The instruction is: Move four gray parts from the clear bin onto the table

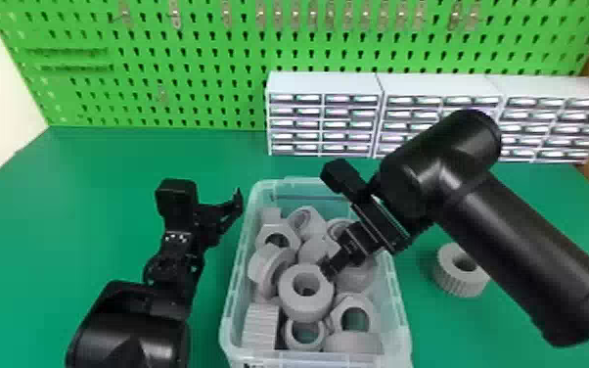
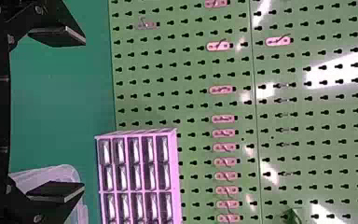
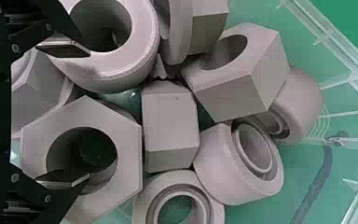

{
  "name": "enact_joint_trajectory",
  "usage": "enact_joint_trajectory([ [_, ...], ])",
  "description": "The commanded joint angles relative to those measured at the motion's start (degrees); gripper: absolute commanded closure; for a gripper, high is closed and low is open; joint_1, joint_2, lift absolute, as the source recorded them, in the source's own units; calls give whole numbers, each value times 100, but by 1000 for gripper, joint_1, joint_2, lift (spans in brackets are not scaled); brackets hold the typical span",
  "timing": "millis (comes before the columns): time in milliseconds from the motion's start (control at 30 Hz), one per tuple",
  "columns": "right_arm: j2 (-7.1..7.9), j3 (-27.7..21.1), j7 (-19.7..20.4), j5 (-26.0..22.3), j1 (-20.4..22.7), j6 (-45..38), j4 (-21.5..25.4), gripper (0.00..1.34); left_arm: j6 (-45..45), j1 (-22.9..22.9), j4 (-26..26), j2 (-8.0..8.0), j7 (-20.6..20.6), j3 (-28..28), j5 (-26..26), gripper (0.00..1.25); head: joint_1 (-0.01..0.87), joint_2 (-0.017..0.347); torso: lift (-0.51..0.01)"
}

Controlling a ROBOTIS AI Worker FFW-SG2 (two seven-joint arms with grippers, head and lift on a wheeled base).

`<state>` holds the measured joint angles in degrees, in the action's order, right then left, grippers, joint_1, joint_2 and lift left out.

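My right gripper (image 1: 328, 268) is inside the clear bin (image 1: 252, 235) in the head view, over a heap of gray parts. In the right wrist view the right gripper (image 3: 66, 114) stands open, one finger over a round gray part (image 3: 142, 51) and the other over the hole of a hexagonal one (image 3: 128, 140); nothing is visibly clamped. A gray ribbed ring (image 1: 447, 279) lies on the green table (image 1: 112, 161), to the bin's right. Left of the bin, my left gripper (image 1: 222, 213) waits above the table; open fingers of the left gripper (image 2: 59, 114) hold nothing in the left wrist view.
White drawer cabinets (image 1: 323, 85) line the back of the table, below a green pegboard (image 1: 161, 58). The bin's walls rise around the right gripper. The right forearm (image 1: 523, 244) passes over the table near the gray ring.
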<state>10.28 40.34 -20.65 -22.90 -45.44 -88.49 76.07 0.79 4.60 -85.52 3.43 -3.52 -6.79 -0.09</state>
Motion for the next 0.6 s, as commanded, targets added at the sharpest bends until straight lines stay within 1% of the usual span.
enact_joint_trajectory([
  [0,0,27,0,-12,-9,7,-30,358,0,14,0,0,0,2,0,180,693,72,-52],
  [200,0,53,0,-30,-9,7,-83,361,-9,14,0,9,0,2,0,180,693,72,-52],
  [300,0,62,0,-48,-9,7,-118,403,-9,14,0,9,0,11,0,180,693,72,-52],
  [367,0,62,0,-65,-9,7,-136,496,-9,14,0,9,0,11,0,180,693,72,-52],
  [433,0,62,0,-74,-17,7,-154,621,-9,14,0,9,0,19,0,180,693,72,-52],
  [567,-9,88,0,-65,-35,7,-162,771,-9,23,0,9,0,19,0,180,693,72,-52],
])
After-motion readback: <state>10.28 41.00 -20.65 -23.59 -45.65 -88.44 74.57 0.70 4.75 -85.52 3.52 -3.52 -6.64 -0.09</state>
